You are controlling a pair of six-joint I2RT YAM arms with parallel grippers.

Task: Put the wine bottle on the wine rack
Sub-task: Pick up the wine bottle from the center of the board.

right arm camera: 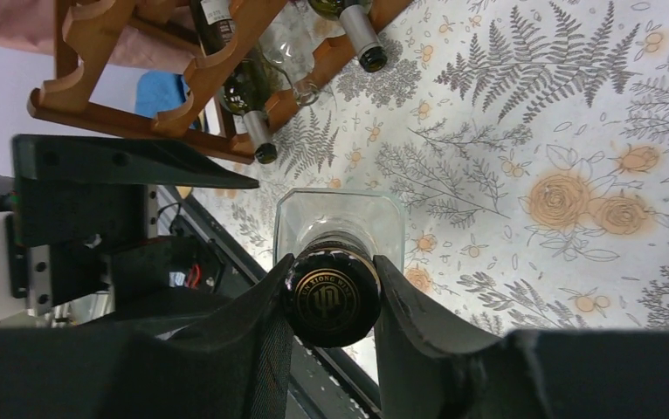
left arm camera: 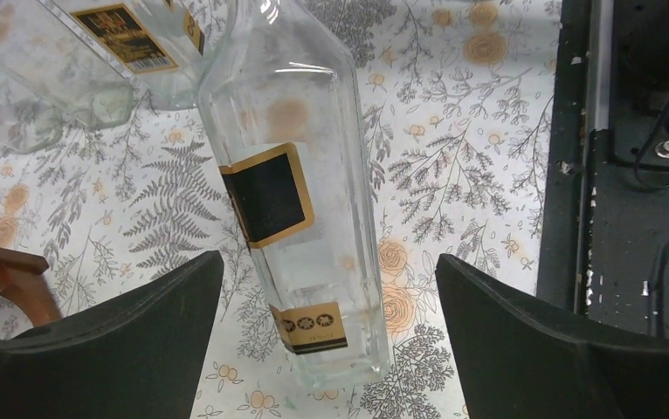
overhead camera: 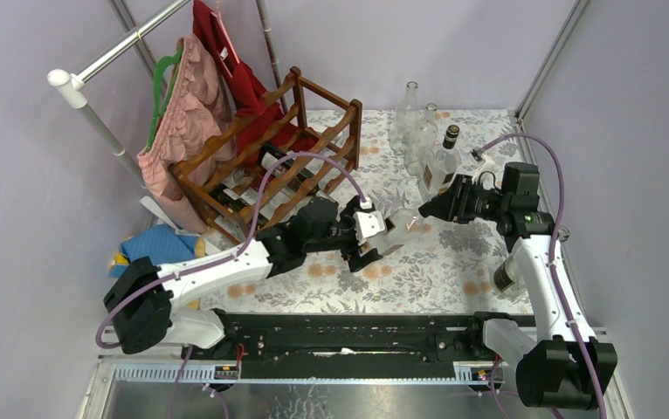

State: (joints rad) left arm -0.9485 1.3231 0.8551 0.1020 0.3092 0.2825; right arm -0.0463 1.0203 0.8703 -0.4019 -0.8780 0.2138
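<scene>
Rack (overhead camera: 352, 135) far left, part filled. Left gripper (left arm camera: 329, 262) released, jaws wide either side of bottle (left arm camera: 292, 113) body, not touching; probably poised to take over its weight. Bottle roughly level over cloth (overhead camera: 453, 262), between arms, well short of rack. Right gripper (right arm camera: 333, 288) clenched on capped neck, likely keeping bottle lying flat to suit rack cradles.

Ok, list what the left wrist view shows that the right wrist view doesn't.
Left wrist only: black-and-gold labels on the clear bottle, the open left tool flanking it, a second labelled bottle. Right wrist only: the right tool shut on the bottle's black cap, bottles stored in the wine rack. Both: that clear bottle and the floral tablecloth.
</scene>
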